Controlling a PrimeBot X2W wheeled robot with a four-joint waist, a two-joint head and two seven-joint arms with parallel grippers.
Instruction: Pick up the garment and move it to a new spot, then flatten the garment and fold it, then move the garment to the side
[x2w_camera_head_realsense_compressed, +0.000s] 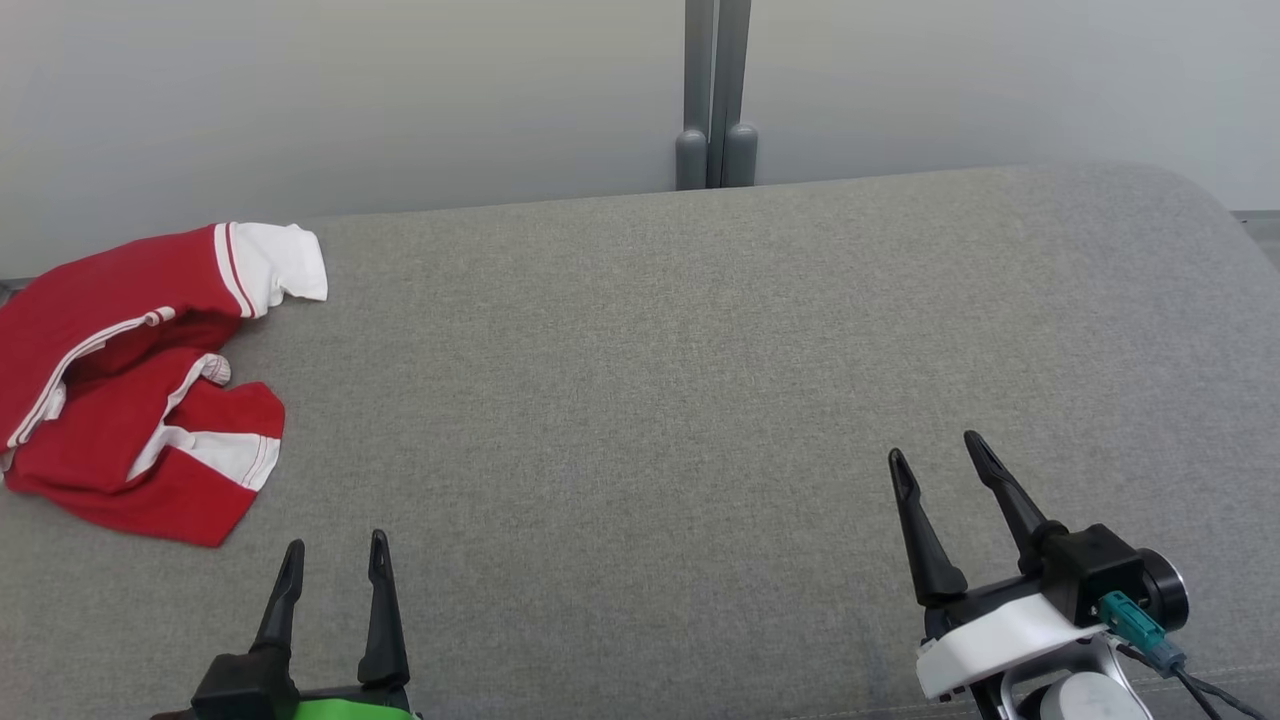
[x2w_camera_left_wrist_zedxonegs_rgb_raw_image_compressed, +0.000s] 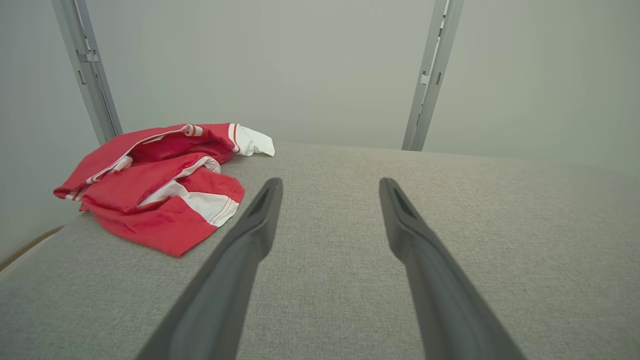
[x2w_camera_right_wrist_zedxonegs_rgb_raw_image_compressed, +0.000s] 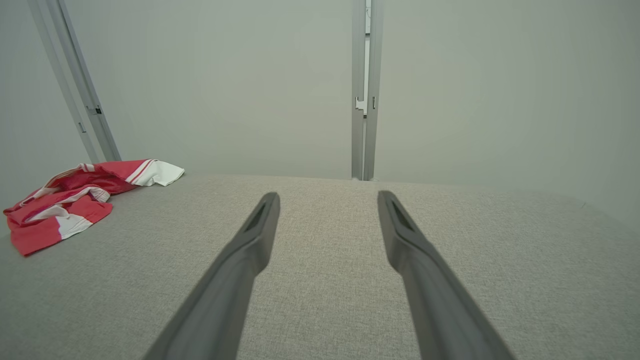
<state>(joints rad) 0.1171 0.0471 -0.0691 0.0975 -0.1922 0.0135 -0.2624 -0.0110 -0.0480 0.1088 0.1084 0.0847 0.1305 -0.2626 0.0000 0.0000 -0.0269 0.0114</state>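
The left tool hovers low over the bench, fingers spread and empty. The right tool, well apart to its right, is spread and empty too. Both probably stand parted in readiness for a first grab. The garment lies crumpled ahead and left of the left tool, its long axis running away from it, its white cuff pointing far-right.

Bare grey desk runs from centre to 3 o'clock, open ground ahead of the right hand; the crumpled red-and-white garment heaps at 9 o'clock by the left edge, near the left hand, toward its 10 o'clock; a grey post and pale wall bound the far edge at 12 o'clock.
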